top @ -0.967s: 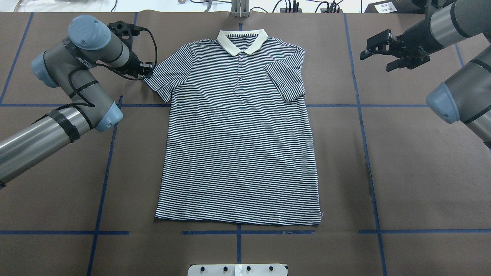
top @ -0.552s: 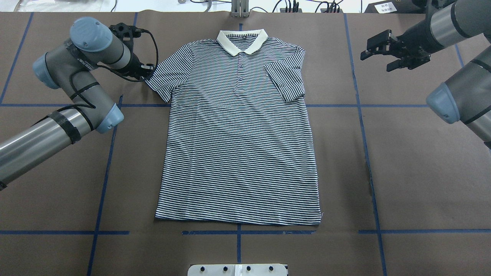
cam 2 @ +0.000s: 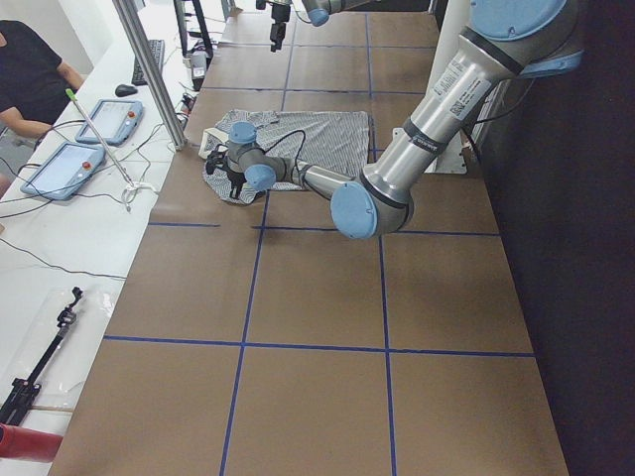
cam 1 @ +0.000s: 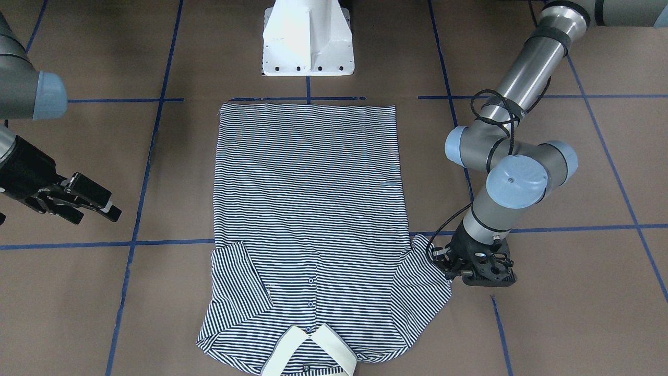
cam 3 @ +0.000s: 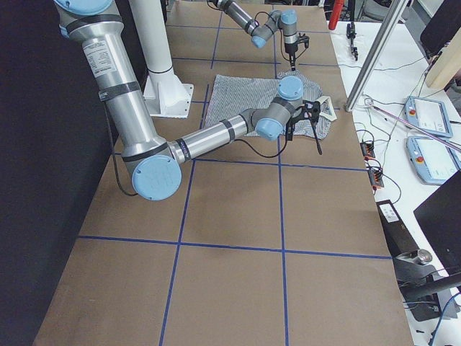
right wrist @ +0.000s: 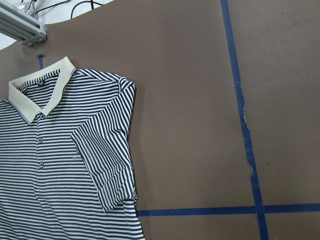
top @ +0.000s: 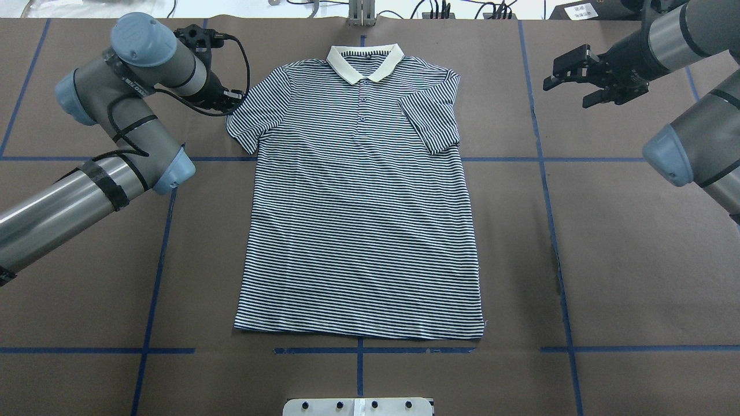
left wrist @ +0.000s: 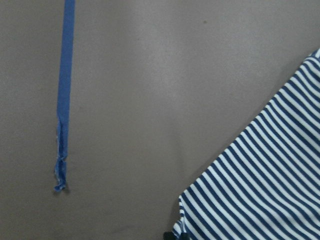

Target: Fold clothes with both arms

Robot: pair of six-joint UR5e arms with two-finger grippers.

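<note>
Overhead exterior view: navy-and-white striped polo shirt (top: 358, 219) lies flat, front up, on the brown desk (top: 636, 260). Looks like the left hand (top: 231, 99) pinches its sleeve edge; the right hand (top: 566, 86) hangs spread, empty, well apart. Probably soft, floppy knit, so grab corners.

A robotics lab — brown-papered table (top: 636, 260) gridded in blue tape (top: 87, 350) — teach pendants (cam 2: 62, 171) alongside.

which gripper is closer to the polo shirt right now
Left. The left gripper is at the polo shirt's sleeve edge; the right gripper sits well off its other side.
</note>
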